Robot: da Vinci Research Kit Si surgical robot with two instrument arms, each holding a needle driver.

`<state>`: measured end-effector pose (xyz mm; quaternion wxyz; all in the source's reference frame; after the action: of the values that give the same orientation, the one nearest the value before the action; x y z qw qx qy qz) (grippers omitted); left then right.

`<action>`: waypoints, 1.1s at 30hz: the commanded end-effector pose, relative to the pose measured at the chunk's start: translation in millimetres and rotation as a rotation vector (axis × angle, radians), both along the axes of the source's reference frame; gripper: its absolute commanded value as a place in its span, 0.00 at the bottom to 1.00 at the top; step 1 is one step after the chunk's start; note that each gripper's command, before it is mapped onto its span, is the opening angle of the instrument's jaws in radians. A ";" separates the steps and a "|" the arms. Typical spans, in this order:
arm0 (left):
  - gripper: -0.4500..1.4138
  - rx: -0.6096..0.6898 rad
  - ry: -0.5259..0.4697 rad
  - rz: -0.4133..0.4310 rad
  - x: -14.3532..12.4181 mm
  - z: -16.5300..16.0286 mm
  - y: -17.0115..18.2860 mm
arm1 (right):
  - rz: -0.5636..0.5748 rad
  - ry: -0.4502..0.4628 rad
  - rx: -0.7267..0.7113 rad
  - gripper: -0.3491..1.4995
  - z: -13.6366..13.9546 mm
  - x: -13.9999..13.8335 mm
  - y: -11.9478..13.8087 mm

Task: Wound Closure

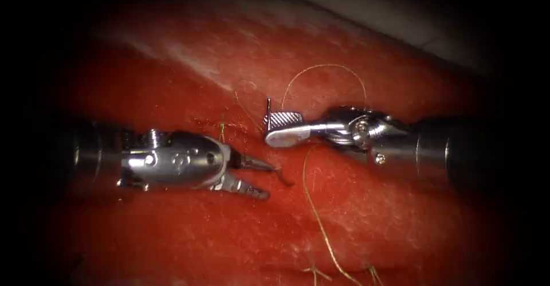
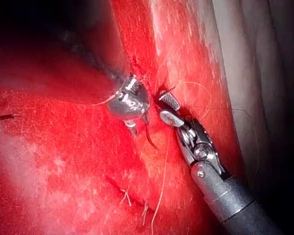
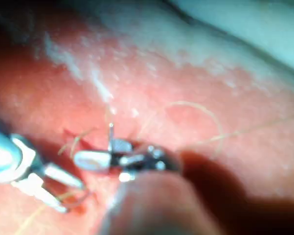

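Endoscope view: left arm's steel needle driver point(image 1: 269, 180) comes in from the left edge of the red pork tissue point(image 1: 172, 240). Its jaws are spread and hold nothing.

Right arm's steel needle driver point(image 1: 269, 130) comes in from the right. Its jaws are open at the thin dark curved needle point(image 1: 268, 107) close to one end, and a short stub stands upright above the tips. The serrated face of the upper jaw is visible.

A dark curved piece, point(image 1: 285, 177), sits just beyond the left tool's upper jaw tip, apart from it. It looks like the rest of the needle's curve. Can't tell whether it's in the tissue or lying on it.

Fine tan thread point(image 1: 321, 223) arcs above the right tool, then runs from under its jaws toward the tissue's near edge. Short cut thread ends point(image 1: 315, 271) sit at that edge.

Left wrist view: left tool point(image 2: 137, 125) and right tool point(image 2: 164, 108) are tip to tip, with the needle curve point(image 2: 150, 136) between and below them, and the thread point(image 2: 162, 188) trailing away.

Right wrist view: the right tool point(image 3: 95, 154) shows the needle stub point(image 3: 110, 132) upright at its jaws, and the left tool point(image 3: 68, 196) is spread wide.
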<state>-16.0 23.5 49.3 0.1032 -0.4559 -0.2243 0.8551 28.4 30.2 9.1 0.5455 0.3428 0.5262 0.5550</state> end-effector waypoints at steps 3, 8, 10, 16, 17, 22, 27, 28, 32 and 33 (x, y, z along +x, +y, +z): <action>0.52 -0.003 0.009 -0.013 -1.3 0.7 -0.8 | -0.001 0.003 -0.001 0.85 0.4 0.8 0.2; 0.54 0.000 0.011 -0.015 -2.0 0.6 -0.9 | -0.004 0.002 -0.008 0.85 0.5 0.6 0.1; 0.55 0.001 0.013 -0.018 -2.2 0.6 -0.8 | -0.006 0.000 -0.008 0.84 0.5 0.5 0.1; 0.57 -0.021 -0.005 -0.021 -3.2 0.4 -0.8 | -0.006 0.000 -0.009 0.84 0.6 0.4 0.0; 0.57 -0.026 -0.011 -0.024 -3.4 0.4 -0.8 | -0.007 0.001 -0.009 0.84 0.6 0.4 0.1; 0.21 -0.110 -0.045 0.002 -3.5 0.6 -1.0 | -0.003 -0.002 -0.010 0.84 0.7 0.0 0.2; 0.05 -0.105 -0.003 -0.112 -2.7 0.4 -0.7 | -0.002 -0.020 -0.024 0.84 0.7 -0.3 0.3; 0.05 -0.089 0.003 -0.136 -2.7 0.4 -0.6 | -0.003 -0.025 -0.029 0.84 0.7 -0.4 0.3; 0.05 -0.007 0.005 -0.235 -1.9 -0.6 0.6 | -0.004 -0.043 -0.072 0.84 0.5 -1.3 0.6; 0.05 0.013 -0.002 -0.240 -1.8 -0.9 0.7 | -0.004 -0.047 -0.081 0.84 0.4 -1.6 0.7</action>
<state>-16.9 24.8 47.5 0.2305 -0.4842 -0.1994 0.8201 25.8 30.9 9.0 0.5763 0.3039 0.5349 0.5379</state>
